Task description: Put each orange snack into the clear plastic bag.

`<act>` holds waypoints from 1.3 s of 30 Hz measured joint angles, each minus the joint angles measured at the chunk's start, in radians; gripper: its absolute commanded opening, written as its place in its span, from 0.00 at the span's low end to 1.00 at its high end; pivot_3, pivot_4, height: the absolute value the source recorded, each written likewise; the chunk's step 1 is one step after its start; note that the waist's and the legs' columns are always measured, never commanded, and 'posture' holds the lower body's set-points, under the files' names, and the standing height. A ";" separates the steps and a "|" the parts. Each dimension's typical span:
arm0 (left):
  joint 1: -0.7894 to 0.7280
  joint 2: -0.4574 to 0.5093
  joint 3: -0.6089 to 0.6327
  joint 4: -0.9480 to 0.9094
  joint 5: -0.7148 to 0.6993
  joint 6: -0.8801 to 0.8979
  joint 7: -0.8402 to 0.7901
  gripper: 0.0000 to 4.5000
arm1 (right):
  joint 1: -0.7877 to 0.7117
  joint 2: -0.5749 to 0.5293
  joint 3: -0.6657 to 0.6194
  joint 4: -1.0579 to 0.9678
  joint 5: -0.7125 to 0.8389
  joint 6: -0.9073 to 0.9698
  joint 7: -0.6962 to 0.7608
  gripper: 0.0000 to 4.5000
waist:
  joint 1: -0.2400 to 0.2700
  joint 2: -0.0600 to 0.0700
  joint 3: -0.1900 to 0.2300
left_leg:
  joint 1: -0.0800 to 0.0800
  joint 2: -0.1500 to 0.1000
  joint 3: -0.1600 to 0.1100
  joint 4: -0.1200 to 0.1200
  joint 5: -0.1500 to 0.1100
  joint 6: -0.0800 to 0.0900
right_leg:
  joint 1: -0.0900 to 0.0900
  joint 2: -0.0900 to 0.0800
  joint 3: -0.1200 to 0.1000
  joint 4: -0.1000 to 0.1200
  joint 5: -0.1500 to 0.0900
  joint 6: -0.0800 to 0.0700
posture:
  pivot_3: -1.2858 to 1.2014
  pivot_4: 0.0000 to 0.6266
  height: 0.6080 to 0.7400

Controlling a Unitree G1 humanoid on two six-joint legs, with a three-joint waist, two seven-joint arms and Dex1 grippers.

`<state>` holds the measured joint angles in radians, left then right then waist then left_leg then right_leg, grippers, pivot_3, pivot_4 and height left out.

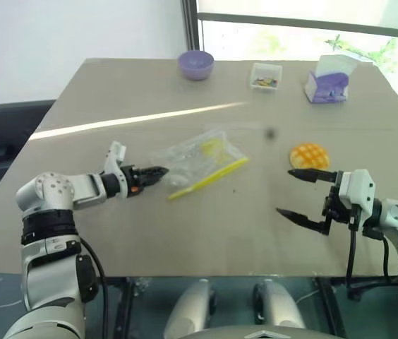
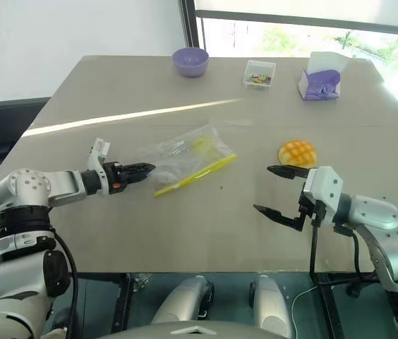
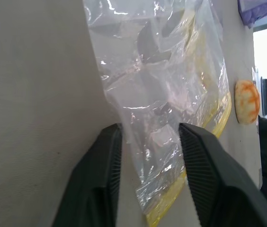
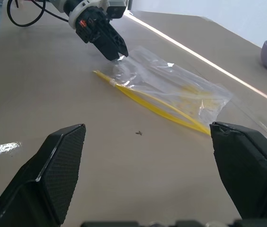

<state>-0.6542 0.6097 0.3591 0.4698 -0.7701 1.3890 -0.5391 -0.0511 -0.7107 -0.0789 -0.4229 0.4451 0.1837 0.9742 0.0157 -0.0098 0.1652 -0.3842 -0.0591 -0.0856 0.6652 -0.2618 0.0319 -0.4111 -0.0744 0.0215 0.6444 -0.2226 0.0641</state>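
We pinch the bag while the snack waits.

Our left gripper [image 1: 158, 171] has its jaws around the bag's [image 1: 202, 159] corner, closing, likely to steady it. The snack [image 1: 309, 155] sits right, near our right gripper [image 1: 296, 193], jaws wide apart. No readable writing.

Beige counter [image 1: 149, 233] with a sunlit streak across it, white wall [image 1: 72, 42] behind, bright window [image 1: 312, 28] at far right.
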 measured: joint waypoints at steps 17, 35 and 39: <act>-0.105 -0.116 0.253 0.080 -0.036 0.187 0.069 0.01 | -0.134 0.095 0.210 0.143 -0.397 -0.146 -0.188 1.00 | -0.008 -0.002 0.001 | -0.002 -0.001 -0.002 0.002 0.001 -0.001 | -0.001 0.001 -0.002 0.002 0.000 0.000 | 0.52 0.24 1.00; -0.182 -0.153 0.419 0.111 -0.169 0.222 0.274 0.00 | -0.434 0.268 0.385 0.662 -0.799 -0.438 -0.493 0.43 | -0.032 -0.002 0.001 | -0.002 -0.001 -0.001 0.002 0.001 -0.003 | -0.005 0.001 0.001 0.004 0.000 0.000 | 0.52 0.24 1.00; -0.184 -0.155 0.417 0.110 -0.198 0.222 0.306 0.00 | -0.434 0.291 0.386 0.660 -0.799 -0.436 -0.502 0.43 | -0.034 -0.002 0.001 | -0.002 -0.001 -0.001 0.002 0.001 -0.003 | -0.005 0.001 0.001 0.004 0.000 0.000 | 0.52 0.24 1.00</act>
<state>-0.8379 0.4544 0.7759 0.5795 -0.9682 1.6106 -0.2327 -0.4856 -0.4195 0.3071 0.2372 -0.3534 -0.2527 0.4721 -0.0180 -0.0120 0.1667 -0.3862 -0.0601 -0.0866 0.6669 -0.2606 0.0292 -0.4157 -0.0736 0.0222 0.6488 -0.2225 0.0641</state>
